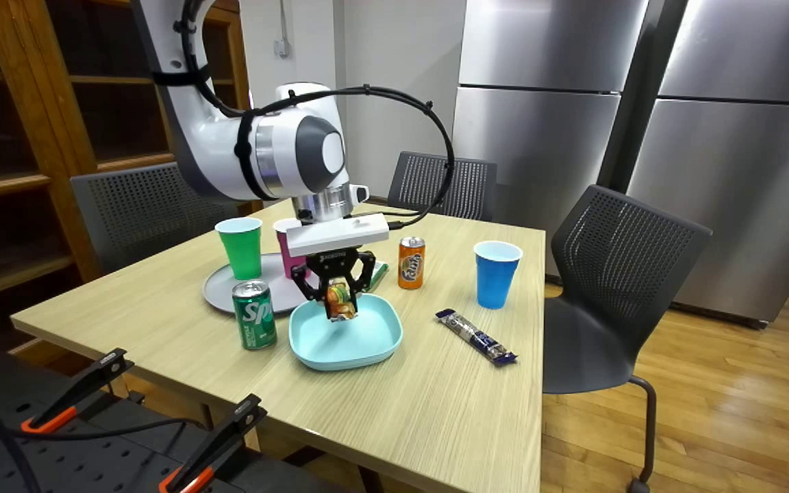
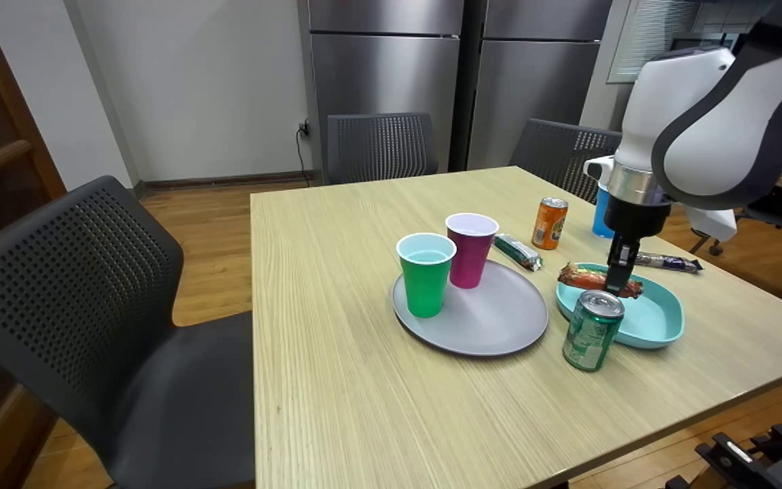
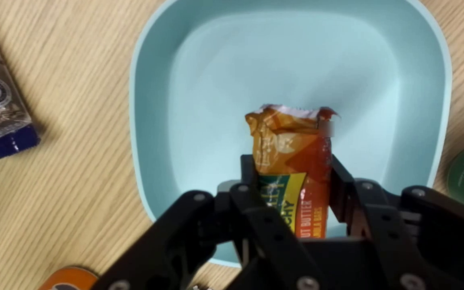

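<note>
My gripper (image 3: 291, 162) is shut on an orange-wrapped granola bar (image 3: 282, 141), with one black finger against each long side. The bar lies level over the turquoise dish (image 3: 296, 56), and a soft shadow falls on the dish's floor. In both exterior views the bar (image 1: 340, 298) appears a little above the dish (image 1: 346, 348); how wide that gap is I cannot tell. Its lower part is hidden behind the gripper in the wrist view. A green soda can (image 2: 593, 331) stands upright close beside the dish.
A grey plate (image 2: 499, 333) bears a green cup (image 2: 425, 278) and a magenta cup (image 2: 471, 251). Around the dish are a green-wrapped bar (image 2: 518, 252), an orange can (image 1: 411, 263), a blue cup (image 1: 496, 277) and a dark-blue-wrapped bar (image 1: 475, 335). Chairs surround the table.
</note>
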{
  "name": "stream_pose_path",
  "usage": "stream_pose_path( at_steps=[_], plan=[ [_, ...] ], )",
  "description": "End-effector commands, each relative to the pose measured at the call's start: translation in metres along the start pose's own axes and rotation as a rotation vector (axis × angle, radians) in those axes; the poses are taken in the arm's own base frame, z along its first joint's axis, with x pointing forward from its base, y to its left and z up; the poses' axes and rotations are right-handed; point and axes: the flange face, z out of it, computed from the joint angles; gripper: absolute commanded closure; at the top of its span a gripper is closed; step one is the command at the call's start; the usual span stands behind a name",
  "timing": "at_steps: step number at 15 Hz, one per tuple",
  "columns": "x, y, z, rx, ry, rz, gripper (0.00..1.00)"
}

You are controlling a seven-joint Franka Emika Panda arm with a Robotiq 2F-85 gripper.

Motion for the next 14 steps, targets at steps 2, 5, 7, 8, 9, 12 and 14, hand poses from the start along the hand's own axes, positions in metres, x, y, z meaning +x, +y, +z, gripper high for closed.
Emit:
stream_pose_path(
  at_steps=[2, 5, 7, 8, 9, 12, 14],
  plan=[
    [0.005, -0.001, -0.002, -0.002, 0.02, -0.001, 0.81],
    [0.001, -0.006, -0.004, -0.01, 0.021, -0.006, 0.81],
    [-0.004, -0.009, -0.004, -0.012, 0.021, -0.008, 0.81],
    [-0.007, -0.011, -0.005, -0.015, 0.024, -0.011, 0.81],
    [-0.012, -0.013, -0.006, -0.017, 0.028, -0.011, 0.81],
    [-0.023, -0.024, -0.004, -0.014, 0.03, -0.029, 0.81],
    [-0.03, -0.031, -0.002, -0.013, 0.027, -0.044, 0.81]
  ],
)
